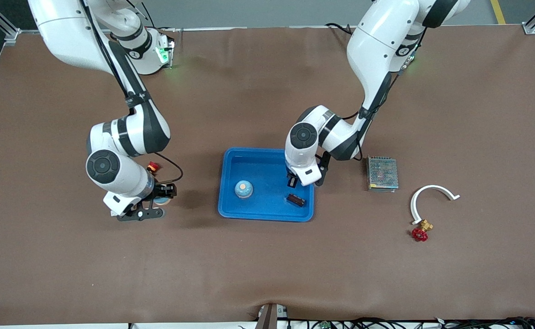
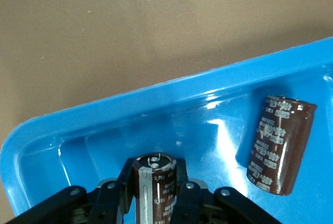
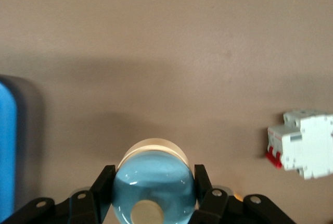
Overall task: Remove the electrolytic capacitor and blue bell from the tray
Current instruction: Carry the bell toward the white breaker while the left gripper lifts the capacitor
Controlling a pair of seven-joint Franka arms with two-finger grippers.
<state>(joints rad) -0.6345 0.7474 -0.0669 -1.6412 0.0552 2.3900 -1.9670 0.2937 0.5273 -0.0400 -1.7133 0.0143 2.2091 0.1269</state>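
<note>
The right gripper (image 3: 154,203) grips a pale blue domed bell (image 3: 154,187) between its two black fingers (image 3: 102,185), well above the brown table (image 3: 166,41). A white circuit breaker (image 3: 303,143) with red parts lies on the table nearby, and a blue tray (image 3: 6,146) edge shows apart from the bell.

A brown cloth (image 1: 267,274) covers the table, lightly creased, evenly lit from above. Grey floor shows along the top edge, with a yellow line (image 1: 498,11) and metal frame posts (image 1: 530,27) at the corners. Cables (image 1: 386,323) trail along the near edge.
</note>
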